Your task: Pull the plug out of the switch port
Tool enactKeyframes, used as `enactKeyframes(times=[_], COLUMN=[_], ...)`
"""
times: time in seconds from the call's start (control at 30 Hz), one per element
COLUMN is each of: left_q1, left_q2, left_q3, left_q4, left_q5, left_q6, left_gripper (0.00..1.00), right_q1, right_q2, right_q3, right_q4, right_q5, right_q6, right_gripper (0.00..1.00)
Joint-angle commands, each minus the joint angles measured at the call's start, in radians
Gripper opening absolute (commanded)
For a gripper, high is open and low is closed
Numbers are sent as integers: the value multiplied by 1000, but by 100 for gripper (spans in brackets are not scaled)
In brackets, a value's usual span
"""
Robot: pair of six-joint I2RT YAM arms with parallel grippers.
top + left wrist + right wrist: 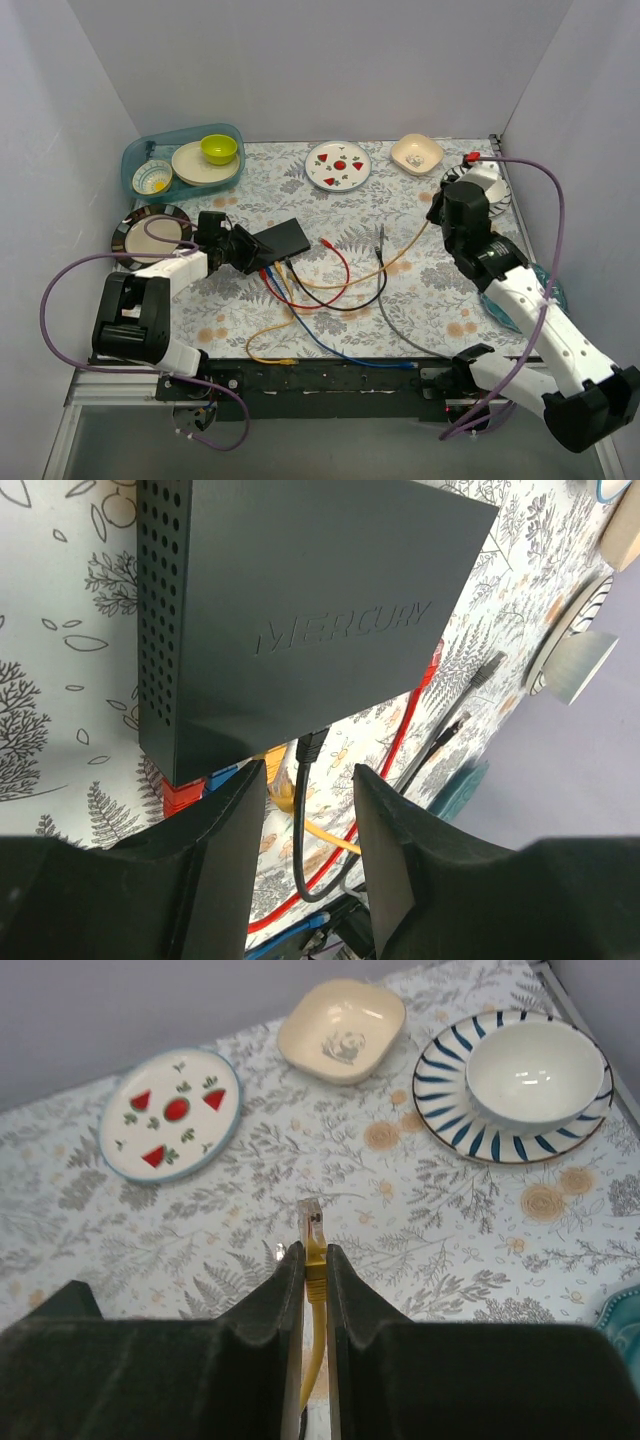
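The switch (283, 238) is a flat dark box left of centre; its top, marked MERCURY, fills the left wrist view (300, 610). Red (180, 795), blue, yellow (275, 765) and black (312, 745) plugs sit along its near edge. My left gripper (243, 250) is open at that edge. Its fingers (235, 830) stand either side of the black cable without touching it. My right gripper (437, 212) is at the far right, shut on a loose yellow plug (314, 1230) above the table. Its yellow cable (380, 265) trails back toward the switch.
Red (340, 270), black, blue (340, 350) and grey (400, 330) cables lie loose in front of the switch. A teal bin (135, 160) with bowls, a strawberry plate (338, 165), a panda bowl (416, 153) and a striped plate with a white bowl (530, 1070) line the back.
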Motion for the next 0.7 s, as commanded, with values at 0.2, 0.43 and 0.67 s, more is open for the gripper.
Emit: enactKeyframes(times=[0.2, 0.43, 0.67], left_q1=[5, 4, 4], left_q2=[32, 64, 72], left_q3=[85, 103, 89], left_q4=[-18, -17, -2], left_q5=[-11, 9, 29], left_q6=[11, 2, -1], left_gripper=[40, 40, 40], right_q1=[-15, -21, -56], right_q2=[-73, 21, 110], right_q3=[181, 139, 25], right_q4=[191, 105, 32], right_q5=[129, 62, -145], right_q6=[-92, -55, 98], right_gripper=[1, 1, 1])
